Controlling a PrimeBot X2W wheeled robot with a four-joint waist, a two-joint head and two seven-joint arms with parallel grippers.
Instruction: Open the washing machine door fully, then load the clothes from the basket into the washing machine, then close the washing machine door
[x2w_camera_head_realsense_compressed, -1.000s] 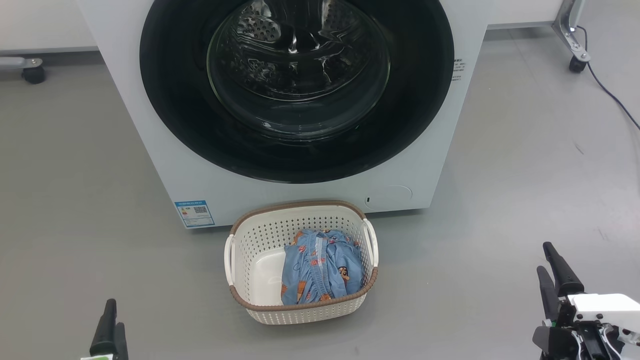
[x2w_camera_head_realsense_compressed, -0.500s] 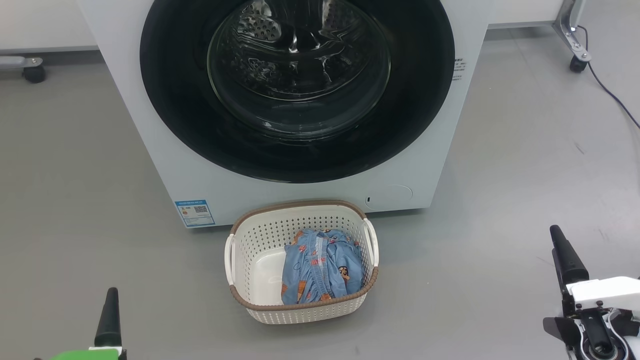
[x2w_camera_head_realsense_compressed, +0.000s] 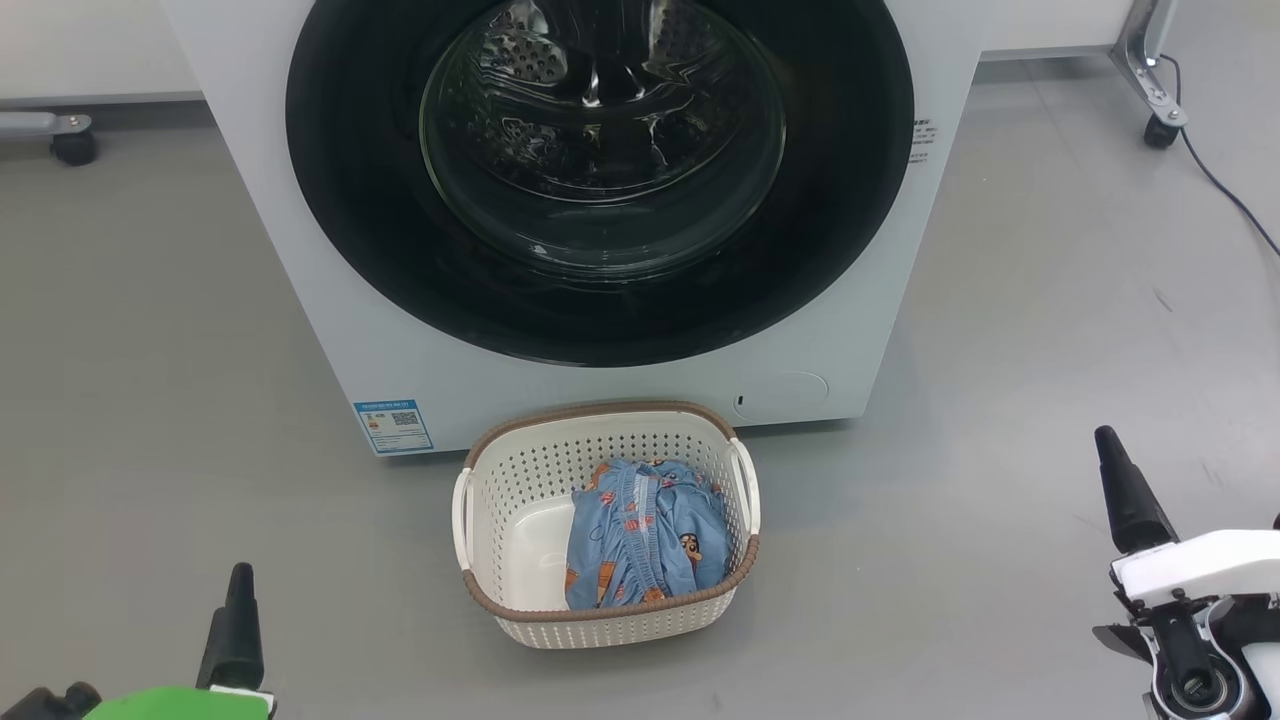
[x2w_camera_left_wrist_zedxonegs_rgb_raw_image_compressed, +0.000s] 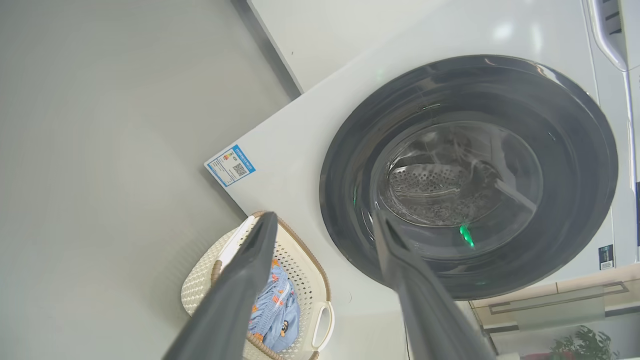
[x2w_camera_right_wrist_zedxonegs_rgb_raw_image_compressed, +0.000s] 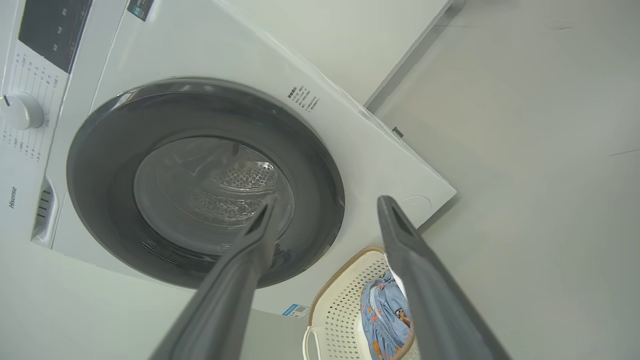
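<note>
Clothes (x2w_camera_head_realsense_compressed: 640, 535) sit in the basket (x2w_camera_head_realsense_compressed: 600, 630), well apart from left hand (x2w_camera_left_wrist_zedxonegs_rgb_raw_image_compressed: 325, 216) and right hand (x2w_camera_right_wrist_zedxonegs_rgb_raw_image_compressed: 327, 198), both splayed.

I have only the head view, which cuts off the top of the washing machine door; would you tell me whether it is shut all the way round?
Observer: Yes. In the right wrist view the whole door lies flush on the front of the washing machine, with no gap that I can see.
Operator: Thank you. I see just one finger of the left gripper; is it open?
Observer: It is. In its wrist view the left gripper has its fingers well apart, with nothing between them.
Operator: And the right one?
Observer: The right gripper is open and empty too.
</note>
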